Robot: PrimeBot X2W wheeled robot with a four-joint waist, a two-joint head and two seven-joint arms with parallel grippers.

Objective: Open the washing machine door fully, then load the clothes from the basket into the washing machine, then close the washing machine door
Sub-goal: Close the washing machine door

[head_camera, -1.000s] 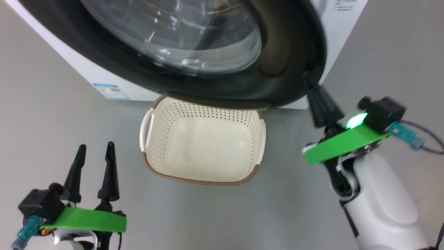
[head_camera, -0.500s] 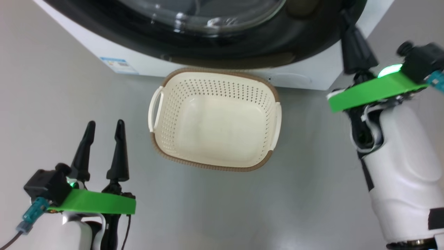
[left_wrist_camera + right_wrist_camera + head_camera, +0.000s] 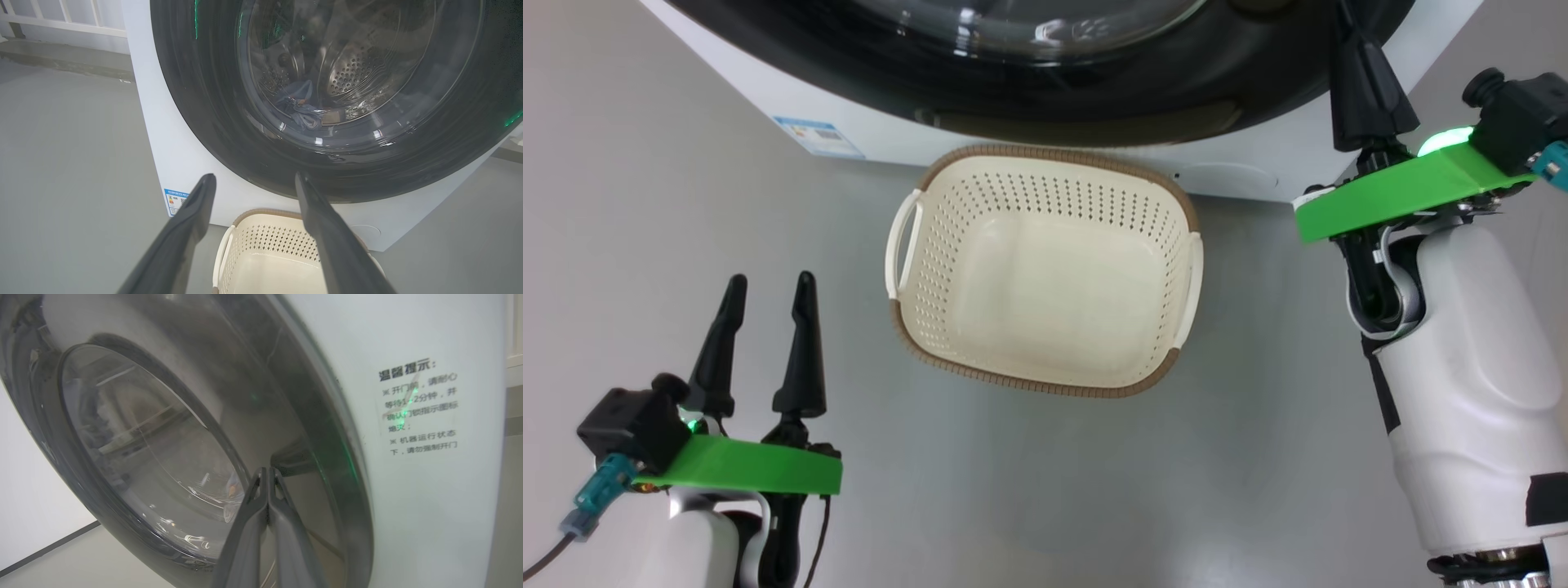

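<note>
The washing machine door [image 3: 1029, 94], with a glossy black rim and a glass bowl, lies against the white washing machine [image 3: 882, 135]. My right gripper [image 3: 267, 471] is shut with nothing in it. Its fingertips sit at the door's [image 3: 294, 400] right rim, by the handle recess. In the head view the right gripper [image 3: 1349, 28] reaches up at the top right. Blue clothes [image 3: 302, 112] lie in the drum behind the door's [image 3: 196, 102] glass. The cream basket [image 3: 1045, 385] stands bare on the floor in front. My left gripper [image 3: 768, 282] hangs open, low and to the basket's left.
A blue label [image 3: 817, 136] is stuck on the machine's lower left front. A notice sticker [image 3: 421, 406] sits on the front beside the door. Grey floor [image 3: 645, 229] spreads around the basket [image 3: 278, 245]. A white railing [image 3: 61, 16] runs behind the machine at the left.
The head camera has shifted. The door has swung in from over the basket's far rim to lie against the machine, with my shut right gripper following it. The left gripper has stayed open.
</note>
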